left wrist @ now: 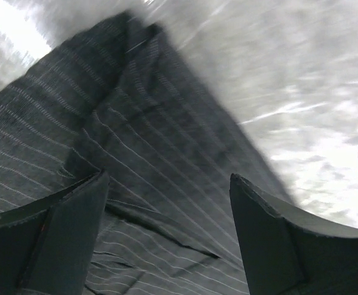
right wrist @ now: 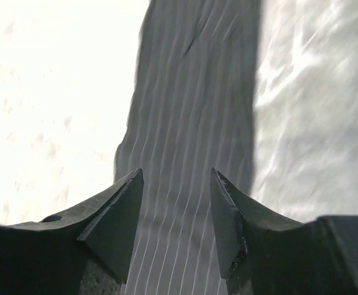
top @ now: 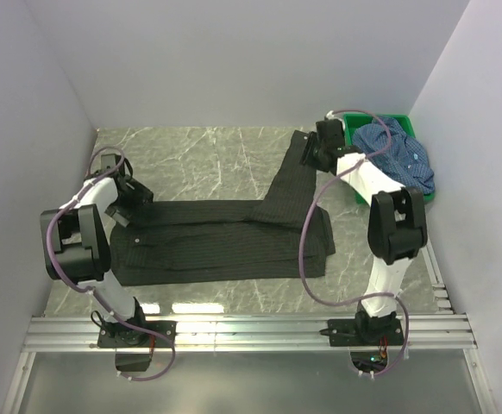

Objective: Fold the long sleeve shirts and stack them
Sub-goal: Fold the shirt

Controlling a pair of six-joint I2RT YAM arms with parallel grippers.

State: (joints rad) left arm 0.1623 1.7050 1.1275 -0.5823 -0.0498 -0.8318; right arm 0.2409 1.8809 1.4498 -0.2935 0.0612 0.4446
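Observation:
The black long sleeve shirt with fine stripes lies flat across the table in a long folded band. One sleeve runs diagonally up to the back right. My left gripper hovers over the shirt's left end, its jaws wide apart with only striped cloth below my left gripper. My right gripper stands over the sleeve's far end, open, and the sleeve lies under my right gripper, not pinched. The blue checked shirt sits bunched in the crate.
A green plastic crate stands at the back right corner against the right wall. White walls close in the left, back and right sides. Marbled grey tabletop shows behind the shirt. A metal rail runs along the near edge.

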